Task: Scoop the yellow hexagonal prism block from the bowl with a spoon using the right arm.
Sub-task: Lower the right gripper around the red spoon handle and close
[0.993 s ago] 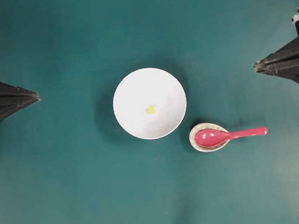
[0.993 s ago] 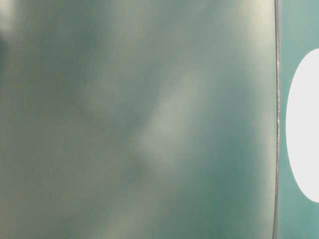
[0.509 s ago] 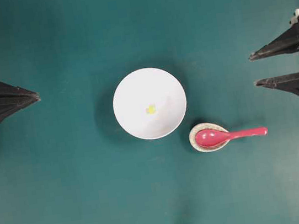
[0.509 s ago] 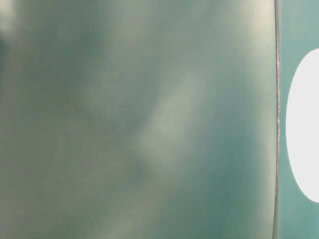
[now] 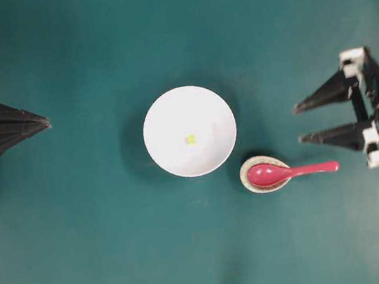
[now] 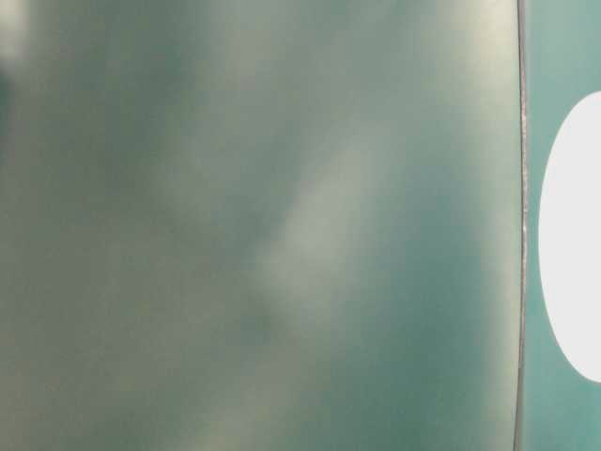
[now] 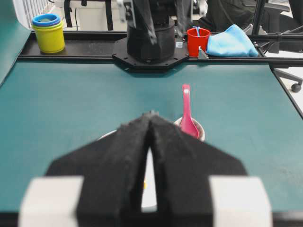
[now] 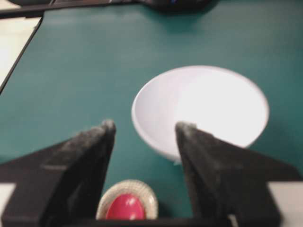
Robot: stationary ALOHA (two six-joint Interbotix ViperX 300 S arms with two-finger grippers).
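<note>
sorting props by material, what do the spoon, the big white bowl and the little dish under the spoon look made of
Spoon: glossy red-pink, probably glazed ceramic or hard plastic; highlights on its head.
Bowl: plain smooth white, likely ceramic or melamine; which one is unclear.
Small dish: speckled beige, looks like stoneware; duller, grainy rim.

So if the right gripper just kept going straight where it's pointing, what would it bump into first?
Probably the bowl. The open right gripper points at its lower edge, with bare table between. The spoon lies just beside that line, though height is unclear.
</note>
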